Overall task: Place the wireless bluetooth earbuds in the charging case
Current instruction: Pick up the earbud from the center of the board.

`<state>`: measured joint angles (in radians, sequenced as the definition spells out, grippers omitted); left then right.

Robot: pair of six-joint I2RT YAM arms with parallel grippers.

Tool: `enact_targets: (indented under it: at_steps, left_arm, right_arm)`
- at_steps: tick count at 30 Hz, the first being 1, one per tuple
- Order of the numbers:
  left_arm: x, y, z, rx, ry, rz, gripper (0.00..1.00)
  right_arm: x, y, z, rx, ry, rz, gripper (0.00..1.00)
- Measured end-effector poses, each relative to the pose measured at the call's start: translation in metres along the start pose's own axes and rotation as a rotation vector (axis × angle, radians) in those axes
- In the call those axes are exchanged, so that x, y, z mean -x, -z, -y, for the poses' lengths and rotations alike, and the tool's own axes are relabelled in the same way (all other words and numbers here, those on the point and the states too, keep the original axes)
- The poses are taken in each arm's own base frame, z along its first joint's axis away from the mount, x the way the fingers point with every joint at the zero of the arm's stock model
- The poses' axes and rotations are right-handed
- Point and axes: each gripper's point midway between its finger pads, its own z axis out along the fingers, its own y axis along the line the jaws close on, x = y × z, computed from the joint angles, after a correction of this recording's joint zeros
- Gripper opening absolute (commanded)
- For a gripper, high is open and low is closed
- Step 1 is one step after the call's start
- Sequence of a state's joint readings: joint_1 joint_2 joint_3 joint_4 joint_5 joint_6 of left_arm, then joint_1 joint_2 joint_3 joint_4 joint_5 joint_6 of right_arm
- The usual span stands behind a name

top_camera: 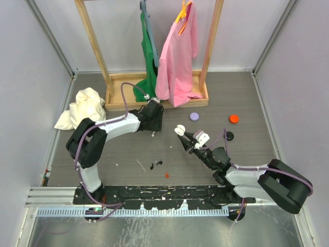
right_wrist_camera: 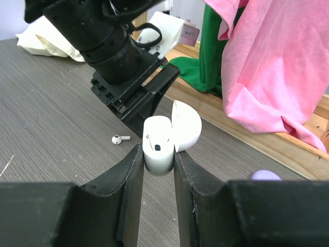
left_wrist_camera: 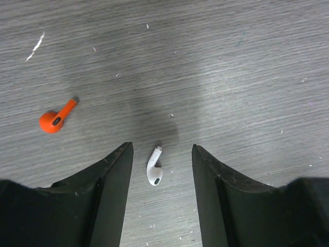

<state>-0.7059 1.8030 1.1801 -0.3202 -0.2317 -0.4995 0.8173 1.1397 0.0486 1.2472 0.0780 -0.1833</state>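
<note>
Grey wood-grain tabletop runs between pale walls, and a wooden clothes rack stands at its far edge, with a green garment and a pink shirt hanging from it. A crumpled cream cloth lies just beside the rack's left end. Close in front of the rack the left gripper hangs with jaws apart, a white earbud on the table between its fingers; an orange earbud lies near. Off the rack's right end lie a purple disc, an orange disc and a black disc. Nearer the bases, the right gripper is clamped on the white charging case, its lid open, with the left gripper off to its left.
</note>
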Motion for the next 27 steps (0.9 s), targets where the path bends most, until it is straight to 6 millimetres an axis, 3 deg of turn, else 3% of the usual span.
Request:
enact_targets:
  at_steps: [13,27]
  left_arm:
    - [-0.024,-0.017,0.006,-0.023,-0.030,-0.141,0.49]
    - [-0.033,-0.012,0.022,-0.082,-0.046,-0.202,0.43]
  right_arm:
    - [0.000,-0.001,0.000,0.001,0.003,-0.002,0.01]
    - [0.000,-0.001,0.000,0.001,0.003,-0.002,0.01]
